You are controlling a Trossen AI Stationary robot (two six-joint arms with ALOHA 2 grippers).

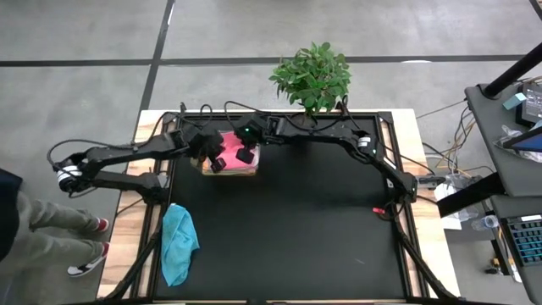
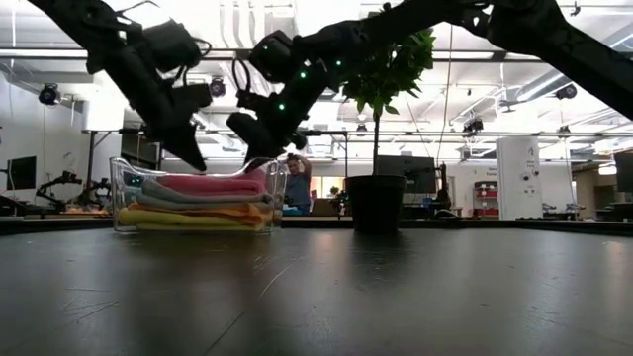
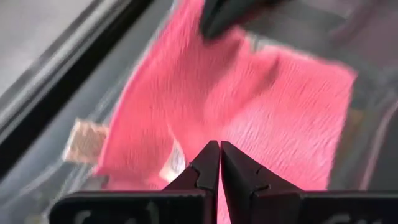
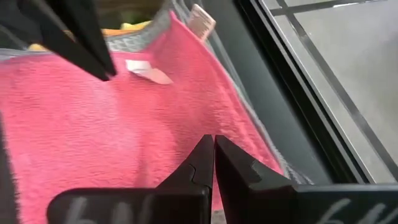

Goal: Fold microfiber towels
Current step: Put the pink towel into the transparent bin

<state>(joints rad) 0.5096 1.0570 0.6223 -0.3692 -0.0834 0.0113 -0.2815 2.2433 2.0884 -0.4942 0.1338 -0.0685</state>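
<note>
The clear box (image 1: 229,165) sits by the table's far edge (image 1: 279,114); both the left gripper (image 3: 219,163) and right gripper (image 4: 213,157) hang pinched together, empty, over the pink towel (image 1: 230,154); the teal towel (image 1: 177,242) lies apart.

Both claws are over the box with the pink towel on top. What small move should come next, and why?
Probably both arms should lift clear. The left claw and right claw are shut with nothing between the tips, just above the pink towel, which already lies folded atop the stack in the clear box. The teal towel still lies loose.
</note>
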